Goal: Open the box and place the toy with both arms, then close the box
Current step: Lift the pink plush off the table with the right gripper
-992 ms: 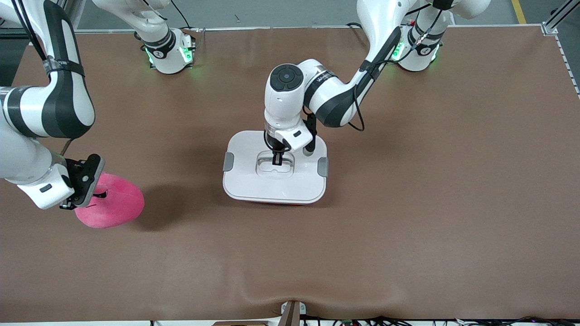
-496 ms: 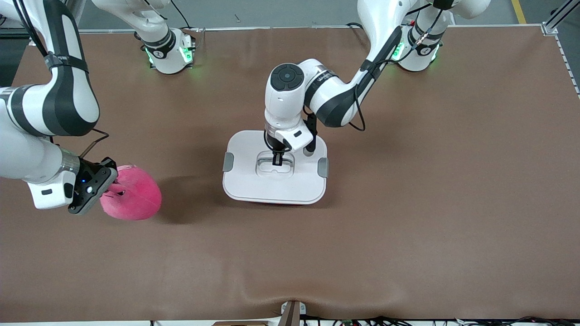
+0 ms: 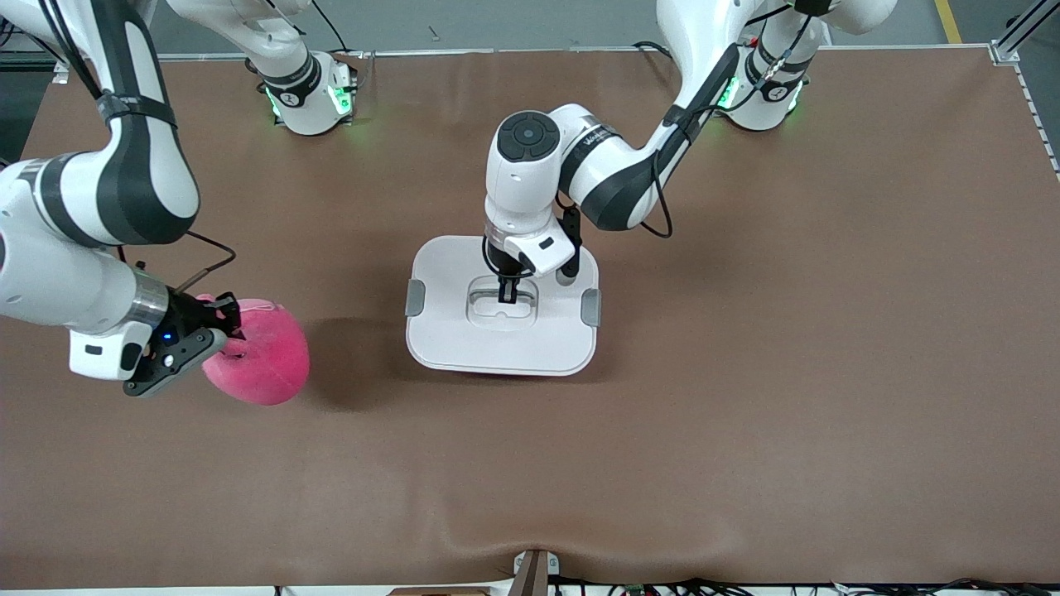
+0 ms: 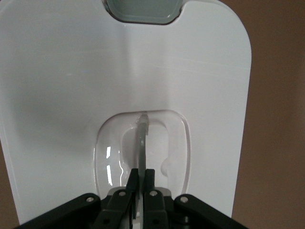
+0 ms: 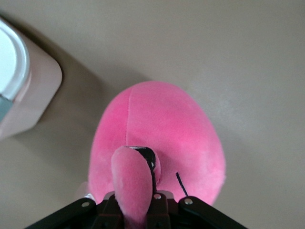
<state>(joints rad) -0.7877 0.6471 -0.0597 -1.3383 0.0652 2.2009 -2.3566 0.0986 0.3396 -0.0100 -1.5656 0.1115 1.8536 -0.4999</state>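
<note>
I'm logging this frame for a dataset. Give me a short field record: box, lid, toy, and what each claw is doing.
box: box mid-table, pink base barely showing under the lid
lid: white lid on the box, grey side clips at both ends
toy: pink toy toward the right arm's end of the table, held up
left claw: left claw shut on the lid's handle in the recess
right claw: right claw shut on the toy
</note>
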